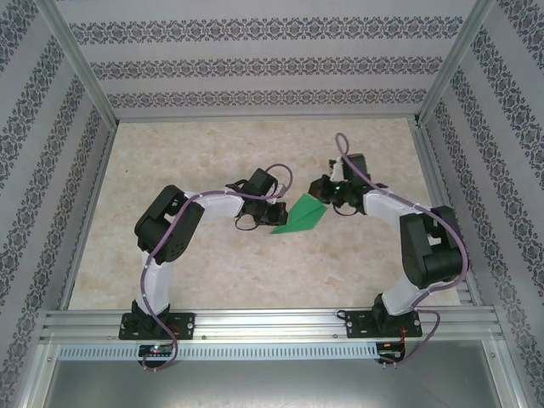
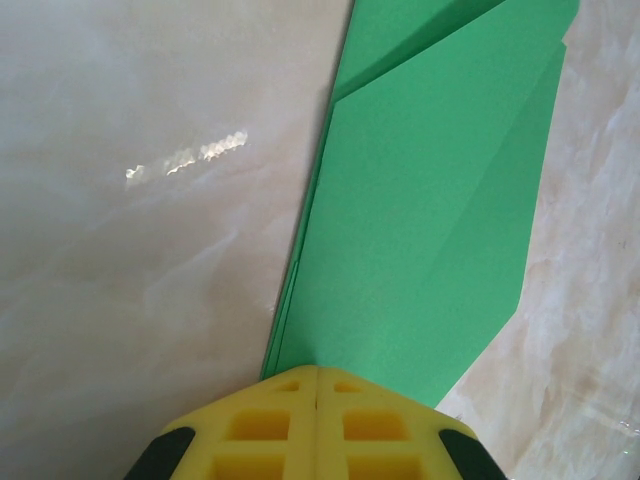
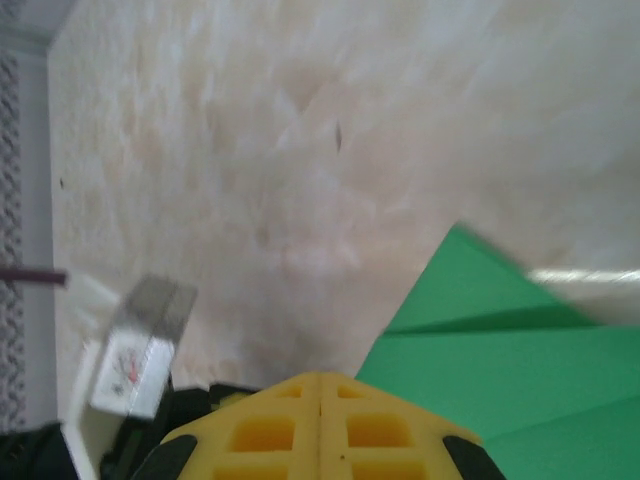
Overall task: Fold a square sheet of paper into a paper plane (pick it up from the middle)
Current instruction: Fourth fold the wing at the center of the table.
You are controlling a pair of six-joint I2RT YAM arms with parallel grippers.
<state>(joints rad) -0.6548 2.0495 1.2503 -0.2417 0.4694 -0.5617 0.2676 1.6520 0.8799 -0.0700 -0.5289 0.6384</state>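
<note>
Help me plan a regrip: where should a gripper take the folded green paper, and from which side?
Probably at the layered corner of the green paper, edge-on from the left arm's side, as the left gripper does: thin, flat and creased, it offers only edges.

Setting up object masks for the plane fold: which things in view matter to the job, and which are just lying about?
Part of the job: green paper, partly folded; left hand, shut on its tip; right hand, shut, at its other corner.
Just there: table; patterned walls; metal frame.
</note>
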